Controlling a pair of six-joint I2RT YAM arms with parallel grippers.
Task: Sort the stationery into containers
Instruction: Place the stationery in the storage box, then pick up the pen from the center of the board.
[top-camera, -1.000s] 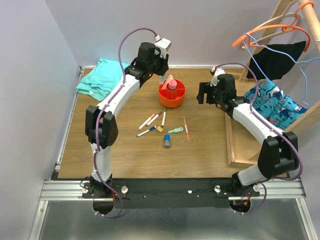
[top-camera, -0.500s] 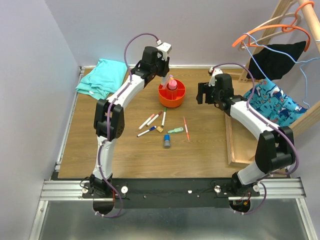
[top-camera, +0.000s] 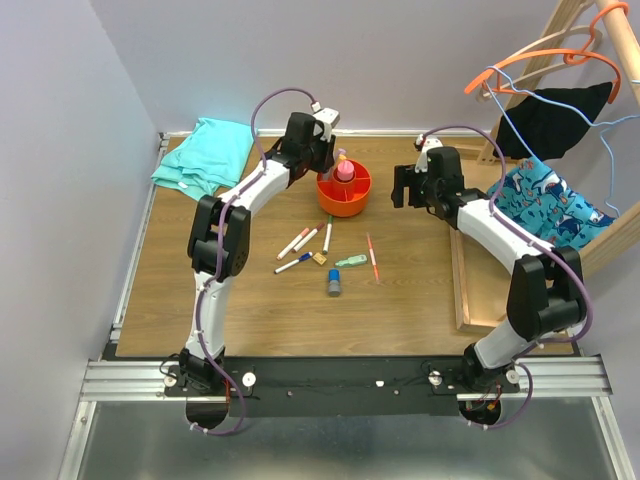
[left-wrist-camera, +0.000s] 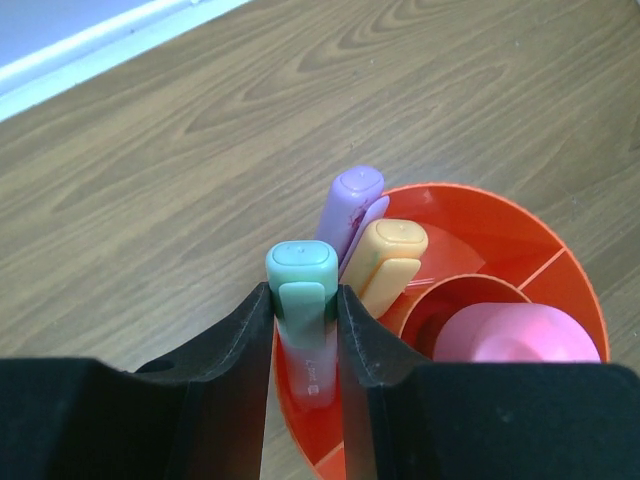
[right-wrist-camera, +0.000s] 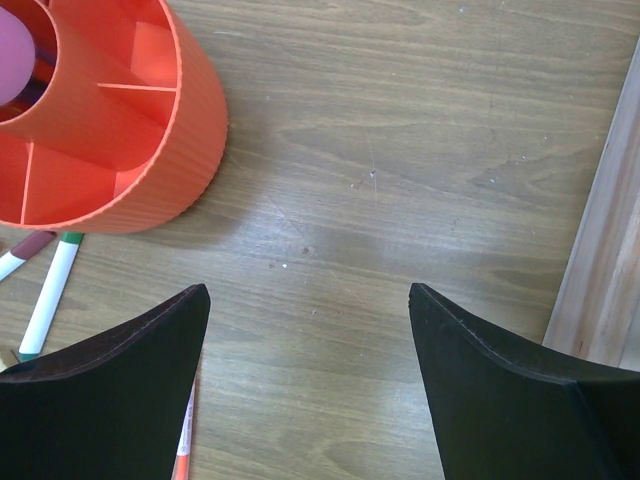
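The round orange-red organiser (top-camera: 345, 188) stands at the back middle of the table, with a pink centre piece (left-wrist-camera: 520, 335). My left gripper (left-wrist-camera: 303, 295) is shut on a mint-green highlighter (left-wrist-camera: 302, 265), which stands upright inside the organiser's outer compartment beside a purple highlighter (left-wrist-camera: 350, 200) and an orange one (left-wrist-camera: 392, 255). My right gripper (right-wrist-camera: 308, 290) is open and empty over bare wood to the right of the organiser (right-wrist-camera: 110, 140). On the table lie white markers (top-camera: 312, 236), a tan block (top-camera: 320, 258), a green highlighter (top-camera: 350, 261), a blue-grey cylinder (top-camera: 334, 285) and an orange-red pen (top-camera: 372, 257).
A teal folded cloth (top-camera: 205, 155) lies at the back left. A shallow wooden tray (top-camera: 462, 285) sits at the right, with a patterned blue cloth (top-camera: 550, 205) on it. A wooden rack with hangers (top-camera: 560, 60) stands at the back right.
My left gripper has come down with the mint-green highlighter into the organiser's left side. My right gripper has shifted only slightly.
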